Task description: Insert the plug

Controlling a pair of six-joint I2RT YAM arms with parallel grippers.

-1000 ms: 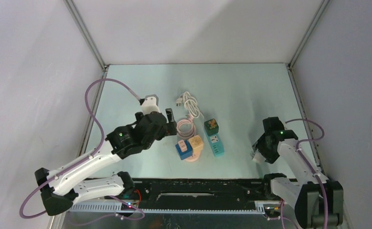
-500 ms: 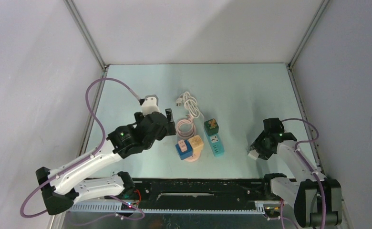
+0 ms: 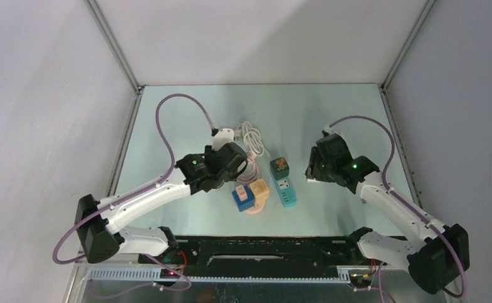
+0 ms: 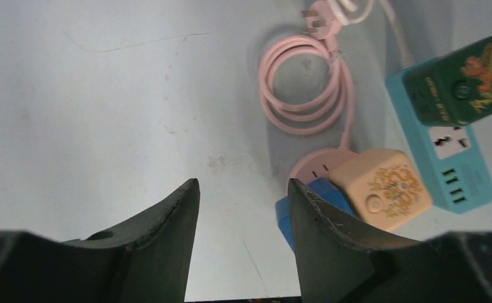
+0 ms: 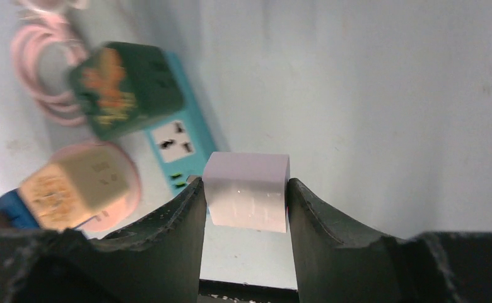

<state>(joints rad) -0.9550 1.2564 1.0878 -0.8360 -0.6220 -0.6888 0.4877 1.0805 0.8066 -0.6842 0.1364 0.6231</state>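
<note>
On the tabletop [image 3: 187, 120], centre: a teal power strip [image 3: 286, 190] is seen lying lengthwise, with a dark green adapter [image 3: 280, 166] seated on its far end; one universal socket and a row of small ports are uncovered on its near half.
Left of the strip: a round pink socket base [image 3: 254, 207] is noted, carrying a beige cube [image 3: 260, 187]; a blue cube [image 3: 241, 197] sits just beside it on the left.
Pink cable [image 3: 246, 169]: coiled flat behind the pink base and joined to it.
White cable [image 3: 251, 136]: bundled loosely at the back, its pronged end lying at the left of the bundle.
Right claw [image 5: 244, 184]: closed on a white plug [image 5: 246, 202], a pale square block pinched by its two side faces between the fingers [image 5: 168, 233].
Plug position: held to the right of the strip and apart from it in the top view; in the right wrist view the strip's free socket is seen just beyond and to the left of the block. Prongs cannot be seen.
Left claw [image 4: 243, 208]: partly spread, nothing gripped; bare tabletop and an edge of the blue cube are seen in the gap.
Left claw position: placed near the pink coil and the blue cube; whether the blue cube is touched by the right-hand finger cannot be told.
</note>
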